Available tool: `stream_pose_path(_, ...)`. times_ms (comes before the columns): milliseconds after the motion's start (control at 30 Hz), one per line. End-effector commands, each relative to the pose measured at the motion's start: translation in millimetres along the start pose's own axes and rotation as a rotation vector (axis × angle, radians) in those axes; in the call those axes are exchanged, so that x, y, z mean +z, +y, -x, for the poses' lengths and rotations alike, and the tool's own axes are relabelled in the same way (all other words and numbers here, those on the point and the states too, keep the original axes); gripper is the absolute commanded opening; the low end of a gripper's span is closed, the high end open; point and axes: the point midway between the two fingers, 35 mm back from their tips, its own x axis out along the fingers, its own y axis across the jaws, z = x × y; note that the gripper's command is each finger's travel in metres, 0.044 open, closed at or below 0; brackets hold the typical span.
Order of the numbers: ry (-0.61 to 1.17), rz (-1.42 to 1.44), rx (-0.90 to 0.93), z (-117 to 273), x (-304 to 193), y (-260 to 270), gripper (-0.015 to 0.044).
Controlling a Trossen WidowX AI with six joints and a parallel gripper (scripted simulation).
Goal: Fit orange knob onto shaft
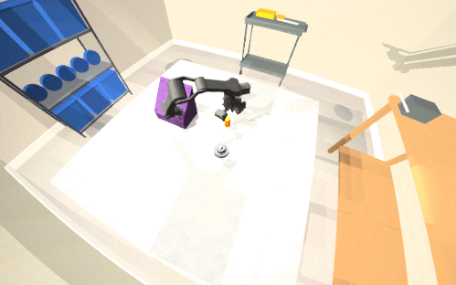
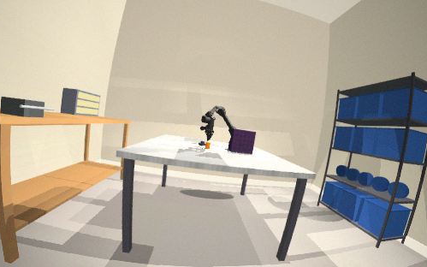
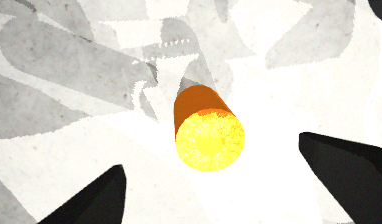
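The orange knob (image 1: 227, 122) (image 2: 207, 145) (image 3: 200, 104) stands upright on the table, with its bright yellow-lit top facing the wrist camera. Its underside and hole are hidden. My gripper (image 1: 229, 112) (image 2: 209, 138) (image 3: 213, 156) is wide open and empty above the knob. In the wrist view the two black fingertips stand apart on either side of the knob, touching nothing. The round grey pedestal (image 1: 217, 154) (image 2: 201, 143) stands on the table a short way from the knob, with the small silver shaft (image 1: 221, 147) at its middle. The shaft's flat side is too small to make out.
A purple block (image 1: 185, 118) (image 2: 243, 141) stands by the arm's base on the white table (image 1: 125, 192) (image 2: 173, 158). A grey cart (image 1: 267, 67), an orange wooden bench (image 1: 363, 196) (image 2: 62, 118) and a rack with blue bins (image 1: 72, 114) (image 2: 388, 109) stand away from the table.
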Motion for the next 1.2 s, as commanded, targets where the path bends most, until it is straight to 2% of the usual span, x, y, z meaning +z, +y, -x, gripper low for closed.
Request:
stream_pose_path(0, -0.001, 0.006, -0.006, -7.4, -0.8, -1.1, 0.0440)
stream_pose_path(1167, -0.002, 0.006, -0.009, -63.9, -0.7, -2.2, 0.0440)
